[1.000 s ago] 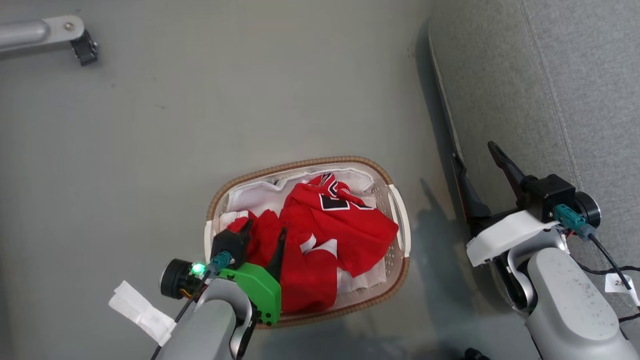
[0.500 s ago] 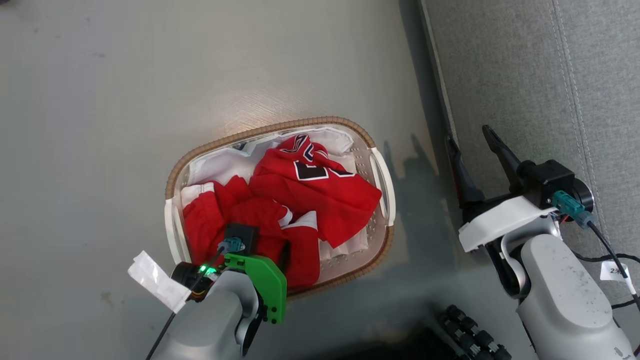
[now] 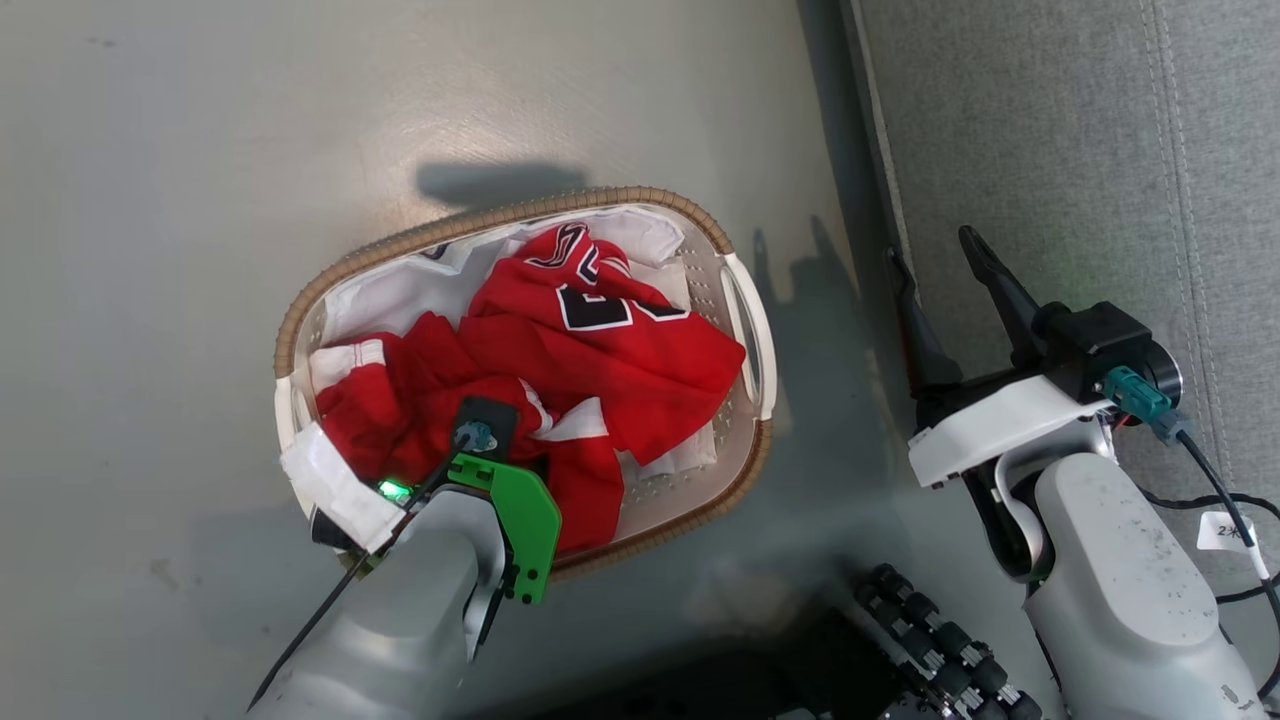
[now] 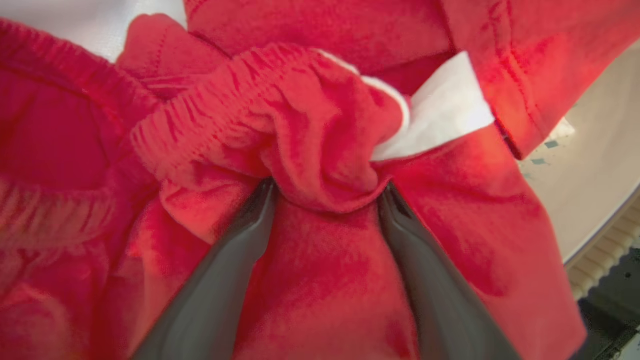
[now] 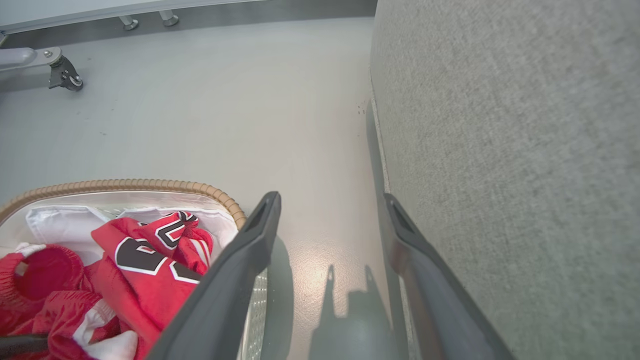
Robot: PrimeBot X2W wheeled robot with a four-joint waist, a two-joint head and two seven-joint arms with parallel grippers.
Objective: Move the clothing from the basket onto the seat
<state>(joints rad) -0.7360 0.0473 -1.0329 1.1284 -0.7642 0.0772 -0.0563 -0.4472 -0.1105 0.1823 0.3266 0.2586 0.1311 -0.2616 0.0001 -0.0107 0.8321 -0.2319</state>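
- Red clothing [image 3: 545,375] heaped inside the basket [image 3: 500,213], on the grey floor [image 3: 200,150] just left of the seat [image 3: 1050,150].
- Oval basket of white perforated plastic with a brown woven-look rim, a white handle [image 3: 752,340] on the side nearest the seat, and a white liner [image 3: 400,295] showing under the garments at the far end.
- Jersey [image 3: 620,360] crumpled across the far and right part of the basket, black-and-white numerals facing up, one corner reaching towards the right handle.
- Shorts [image 3: 395,405] crumpled in the left and near part, gathered elastic waistband visible in the left wrist view, a wedge of white fabric beside it.
- Left gripper [image 4: 326,192] lowered into the basket, pointing down into the shorts. Two dark fingers spread apart, tips pressed into the fabric, a fold of the waistband bunched up between them but not pinched.
- Green bracket [image 3: 515,515] on the left wrist, above the basket's near rim in the head view.
- Right gripper [image 3: 932,248] off to the right, over the floor at the seat's edge, well apart from the basket, fingers spread wide with nothing between them.
- Large grey woven-fabric seat with a stitched seam running along it.
- Metal leg with a caster [image 5: 62,75] at the far left of the right wrist view.
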